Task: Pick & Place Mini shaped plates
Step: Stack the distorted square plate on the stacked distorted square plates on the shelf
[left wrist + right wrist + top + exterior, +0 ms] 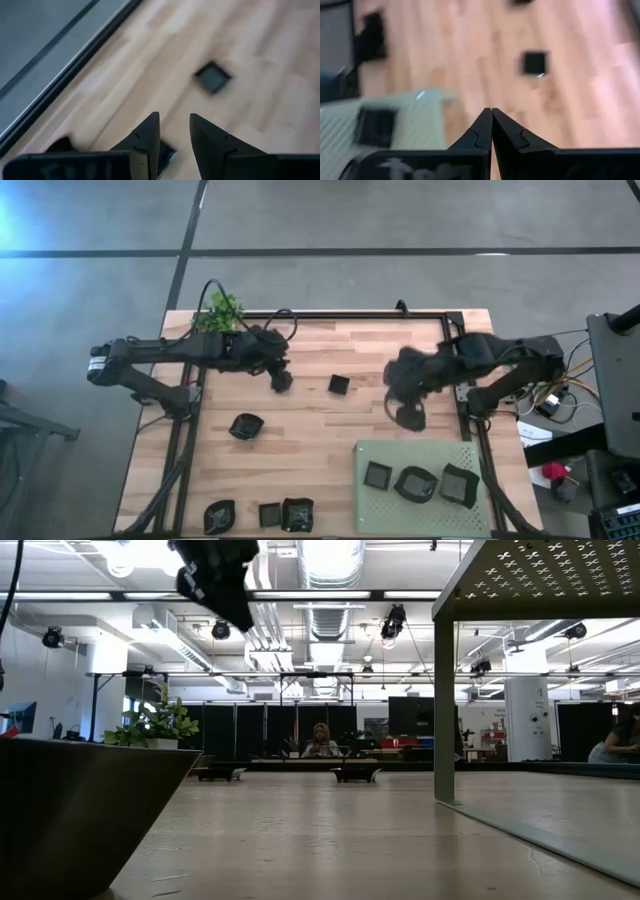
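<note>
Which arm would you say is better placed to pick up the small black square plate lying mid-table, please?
Probably the left: its gripper is open and facing the small black square plate. The right gripper is shut, holding nothing.

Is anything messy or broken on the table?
Nothing looks broken or spilled. Three mini plates sit on the green stand; others lie scattered on the wooden table, waiting. The right gripper is shut on nothing.

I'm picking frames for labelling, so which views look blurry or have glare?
Right wrist view: the square plate and green stand are smeared. Left wrist view: the square plate is soft. Low view: bright ceiling lights glare. High view: mostly sharp.
</note>
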